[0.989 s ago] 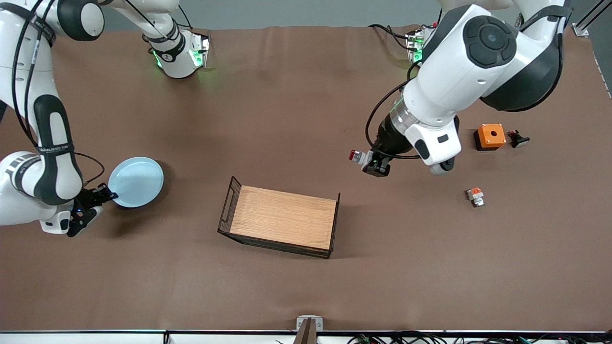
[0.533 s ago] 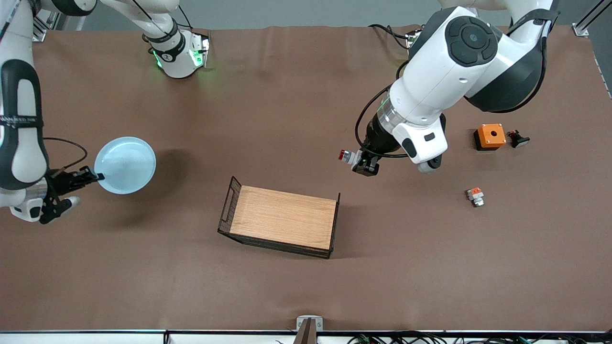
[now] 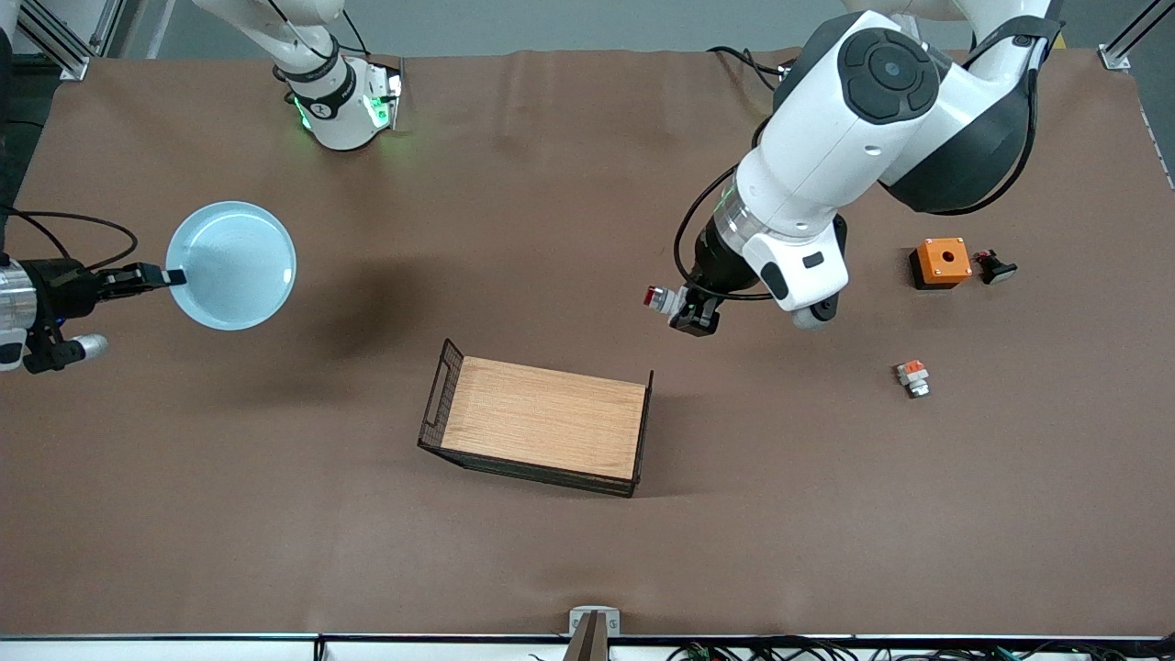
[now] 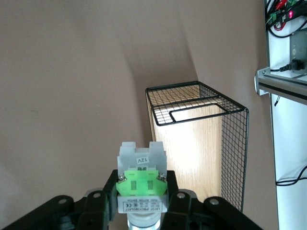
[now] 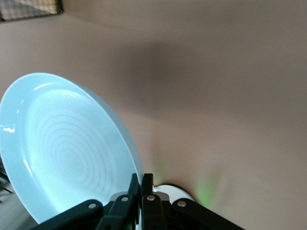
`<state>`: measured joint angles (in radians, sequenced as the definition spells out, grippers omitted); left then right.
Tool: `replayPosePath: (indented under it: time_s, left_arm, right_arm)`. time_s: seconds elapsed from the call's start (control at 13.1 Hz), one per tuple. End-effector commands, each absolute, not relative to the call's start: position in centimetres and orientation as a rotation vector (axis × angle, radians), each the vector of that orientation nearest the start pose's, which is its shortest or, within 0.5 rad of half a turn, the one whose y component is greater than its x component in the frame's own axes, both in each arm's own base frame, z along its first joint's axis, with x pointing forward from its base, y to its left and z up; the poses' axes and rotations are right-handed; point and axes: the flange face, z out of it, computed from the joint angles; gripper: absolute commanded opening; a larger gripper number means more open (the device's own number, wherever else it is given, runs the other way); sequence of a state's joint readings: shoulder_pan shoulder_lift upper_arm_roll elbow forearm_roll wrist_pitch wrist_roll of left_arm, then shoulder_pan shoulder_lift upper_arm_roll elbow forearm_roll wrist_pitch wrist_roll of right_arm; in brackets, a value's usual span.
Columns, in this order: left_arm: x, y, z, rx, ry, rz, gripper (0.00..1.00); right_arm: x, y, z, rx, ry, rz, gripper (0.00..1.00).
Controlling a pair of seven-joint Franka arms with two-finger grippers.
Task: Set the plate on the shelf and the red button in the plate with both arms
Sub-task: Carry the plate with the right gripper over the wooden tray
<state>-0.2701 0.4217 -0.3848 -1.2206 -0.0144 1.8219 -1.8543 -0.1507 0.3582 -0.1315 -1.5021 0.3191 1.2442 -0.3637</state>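
Observation:
The pale blue plate [image 3: 231, 265] hangs in the air at the right arm's end of the table. My right gripper [image 3: 165, 275] is shut on its rim; the right wrist view shows the plate [image 5: 67, 148] pinched by its rim between the fingers. My left gripper [image 3: 677, 309] is shut on the red button [image 3: 659, 298], held above the table beside the wooden tray [image 3: 542, 418]. In the left wrist view the button's green patch [image 4: 142, 183] sits between the fingers, with the tray [image 4: 192, 148] below.
An orange box with a hole [image 3: 941, 261] and a small dark button piece [image 3: 995, 266] lie at the left arm's end. A grey piece with an orange patch [image 3: 912, 377] lies nearer the front camera. The tray has black wire-mesh ends.
My right gripper has lifted the plate up and toward the robots' side. My left gripper has carried the button a little toward the tray's end.

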Motion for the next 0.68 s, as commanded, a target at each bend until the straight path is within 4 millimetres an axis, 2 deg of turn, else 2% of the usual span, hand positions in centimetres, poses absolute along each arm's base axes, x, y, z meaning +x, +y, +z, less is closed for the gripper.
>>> replayPosePath:
  time_s: [0.0,0.15,0.38,0.61]
  left_arm:
    - [59.1,-36.9,57.5,-2.723,-2.032,0.131,0.0]
    - [59.0,-36.8,58.1,-2.728,-2.037,0.121,0.0]
    - [59.1,-36.7,57.9,-2.721,-2.037,0.124,0.0]
    - [59.4,-36.1,57.7,-2.708,-2.047,0.115,0.0]
  right_arm:
    - [57.9,-8.1,46.2,-2.585,0.068,0.687,0.01]
    - [58.2,-4.6,47.4,-2.608,0.187,0.718,0.01]
    - [58.7,-0.2,47.8,-2.579,0.349,0.763,0.01]
    - [58.8,5.3,49.2,-2.631,0.399,0.742,0.01]
